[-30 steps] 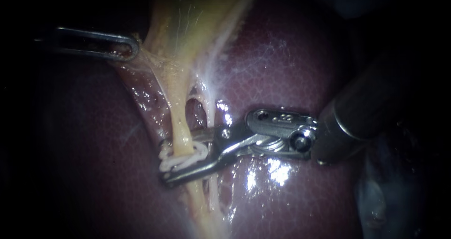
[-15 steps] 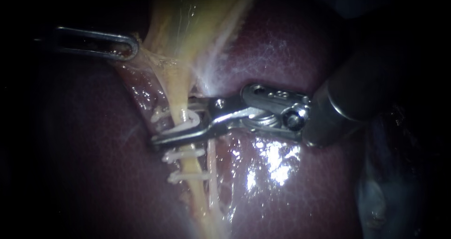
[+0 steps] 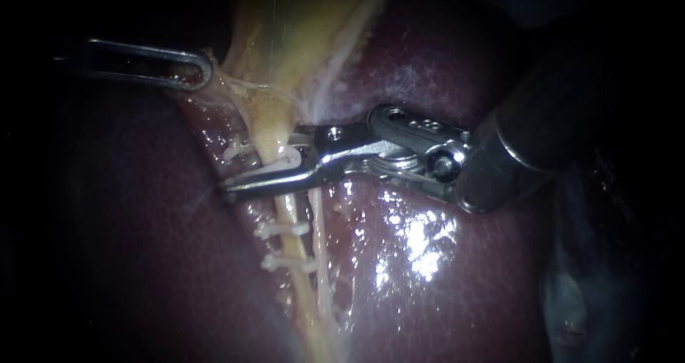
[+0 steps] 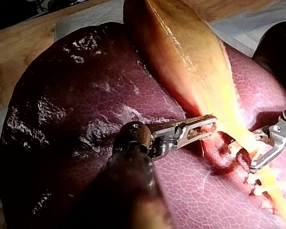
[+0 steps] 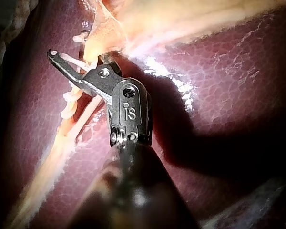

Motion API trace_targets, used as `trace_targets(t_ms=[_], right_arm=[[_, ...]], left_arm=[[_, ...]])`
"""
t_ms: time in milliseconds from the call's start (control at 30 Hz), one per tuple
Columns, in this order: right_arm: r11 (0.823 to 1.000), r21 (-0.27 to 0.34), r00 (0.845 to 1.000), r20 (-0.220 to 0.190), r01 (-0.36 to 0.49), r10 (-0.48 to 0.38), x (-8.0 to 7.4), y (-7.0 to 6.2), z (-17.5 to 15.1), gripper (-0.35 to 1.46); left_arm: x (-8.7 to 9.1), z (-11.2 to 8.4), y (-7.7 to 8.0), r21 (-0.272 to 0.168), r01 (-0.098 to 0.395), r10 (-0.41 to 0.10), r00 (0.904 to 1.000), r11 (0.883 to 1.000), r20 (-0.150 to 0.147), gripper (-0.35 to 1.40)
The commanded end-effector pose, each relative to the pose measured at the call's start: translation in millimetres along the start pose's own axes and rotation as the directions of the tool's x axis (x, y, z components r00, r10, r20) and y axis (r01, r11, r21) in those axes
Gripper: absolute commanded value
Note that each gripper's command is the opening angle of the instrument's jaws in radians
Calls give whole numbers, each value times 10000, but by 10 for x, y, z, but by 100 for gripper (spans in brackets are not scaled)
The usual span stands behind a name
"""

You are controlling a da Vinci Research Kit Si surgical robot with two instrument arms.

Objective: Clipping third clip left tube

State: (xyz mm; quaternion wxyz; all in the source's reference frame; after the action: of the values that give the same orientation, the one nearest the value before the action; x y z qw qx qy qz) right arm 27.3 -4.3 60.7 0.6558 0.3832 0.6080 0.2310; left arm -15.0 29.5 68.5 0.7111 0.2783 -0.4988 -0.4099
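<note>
Right instrument (image 3: 257,170) reaches in from the right with its two slim metal jaws straddling the left tube (image 3: 287,210) and pinching a white clip (image 3: 284,160) around it. The near jaw lies in front of the tube and most of the far jaw is hidden behind it. The tube is a thin yellow strand running down the middle of the endoscope view, lifted slightly off the dark red liver (image 3: 128,227). A paler, thinner strand lies just beside it on the right. Just below the jaws, two seated clips (image 3: 285,229) cross the same tube, one under the other and a little apart. The tube looks soft, wet and slippery, and would likely tear or slide if squeezed off-centre. The best hold is probably square across its full width, on the bare stretch above the seated clips, with the clip's ends passing clear of the far side. Farther back, the left instrument (image 3: 203,70) comes in from the left, its looped jaws pressed together on a fold at the neck of the yellow-green gallbladder (image 3: 285,35), and thin webs of tissue stretch taut from that hold.
</note>
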Motion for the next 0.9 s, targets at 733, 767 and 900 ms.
trace_targets(t_ms=[733,767,900], right_arm=[[9860,515,9873,33,-1586,1587,-4,-7,-11,-35],[9860,515,9873,34,-1585,1585,-5,-7,-11,-35],[9860,515,9874,35,-1583,1583,-5,-7,-11,-35]], left_arm=[[0,1,0,-6,2,-2,10000,10000,3,-35],[0,0,0,-6,2,-2,10000,10000,2,-35],[0,1,0,-6,2,-2,10000,10000,2,-35]])
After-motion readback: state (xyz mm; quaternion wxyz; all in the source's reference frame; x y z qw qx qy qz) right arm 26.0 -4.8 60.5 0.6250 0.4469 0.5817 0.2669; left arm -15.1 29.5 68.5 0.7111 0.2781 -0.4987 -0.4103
